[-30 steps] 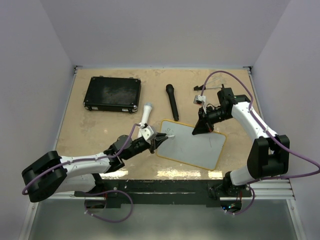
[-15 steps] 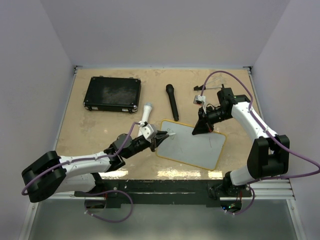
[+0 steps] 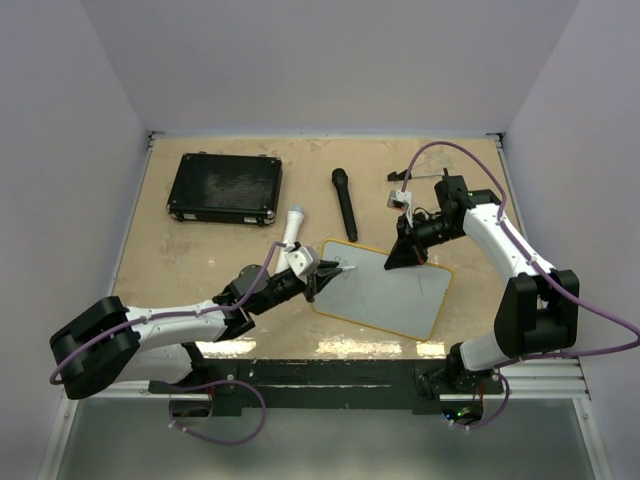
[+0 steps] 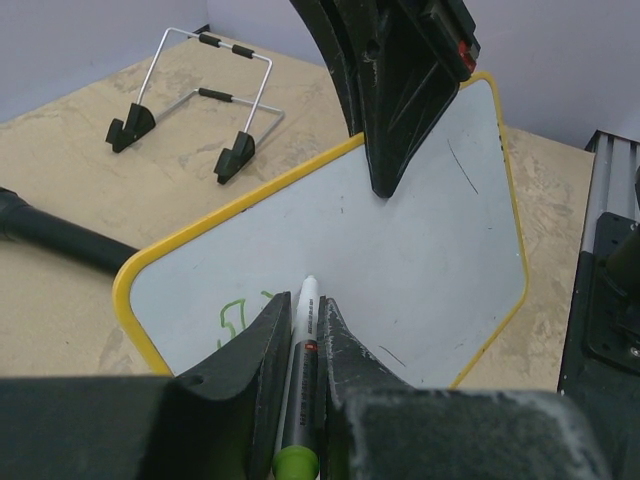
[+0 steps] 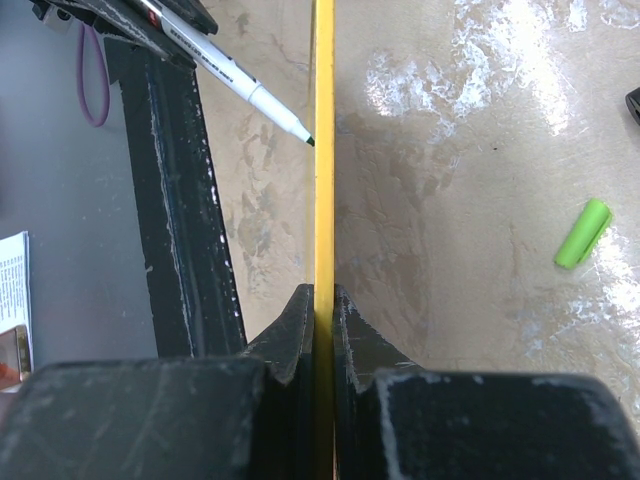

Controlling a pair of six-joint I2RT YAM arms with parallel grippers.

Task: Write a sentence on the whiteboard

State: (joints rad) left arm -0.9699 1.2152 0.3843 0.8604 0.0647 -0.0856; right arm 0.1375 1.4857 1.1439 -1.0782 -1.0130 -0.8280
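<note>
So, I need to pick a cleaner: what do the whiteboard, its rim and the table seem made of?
Whiteboard: smooth white sheet with a soft sheen, probably coated board or melamine. Rim: even yellow, rounded corners, likely plastic. Table: mottled beige with bright glare patches, so a glossy laminate or sealed stone-look top; cannot tell which.

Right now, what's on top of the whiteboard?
A few green strokes near one corner, and the tip of the marker held by the left gripper. The right gripper pinches the far rim of the whiteboard. The left fingers cover any writing beneath them.
</note>
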